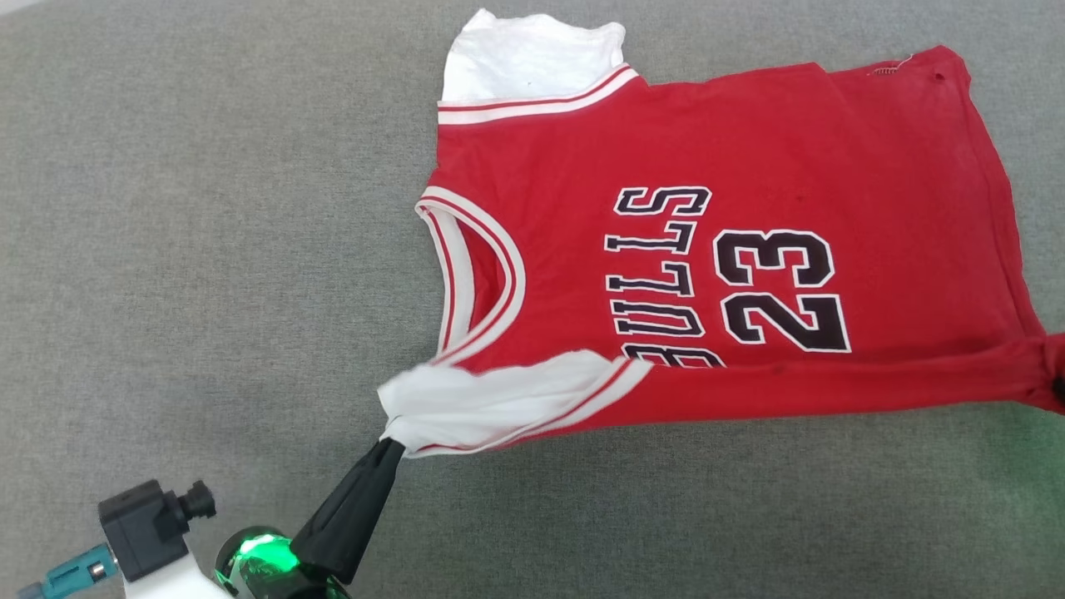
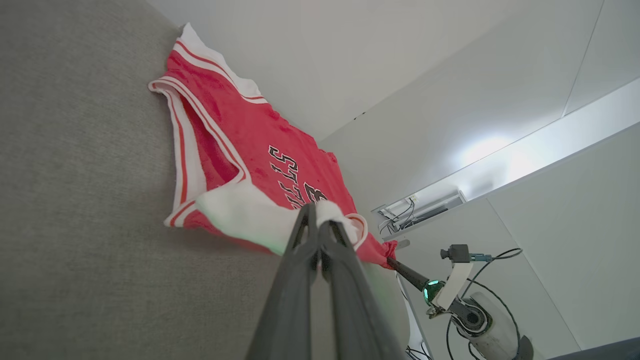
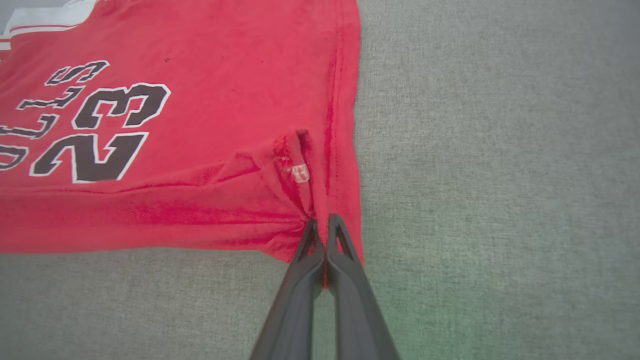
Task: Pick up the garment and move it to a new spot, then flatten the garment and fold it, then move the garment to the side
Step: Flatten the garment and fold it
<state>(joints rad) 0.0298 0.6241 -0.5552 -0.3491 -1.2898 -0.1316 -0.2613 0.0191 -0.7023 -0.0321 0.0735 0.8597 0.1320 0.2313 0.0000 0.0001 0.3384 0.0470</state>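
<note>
The garment (image 1: 749, 150) is a bright red jersey with black lettering and "23", spread on the grey surface with its collar toward the left. My left gripper (image 1: 389, 445) is shut on the near white sleeve end (image 1: 466, 403), which is bunched and lifted a little. In the left wrist view the same gripper (image 2: 316, 217) pinches that white sleeve (image 2: 240, 215). My right gripper (image 3: 323, 227) is shut on the garment's near hem corner (image 3: 300, 200), where the cloth puckers. The far white sleeve (image 1: 524, 54) lies flat at the top.
A grey fabric surface (image 1: 183, 249) stretches all around the jersey, with wide room to the left and in front. The left wrist view also shows the right arm (image 2: 450, 292) with its green light and cables, in front of pale walls.
</note>
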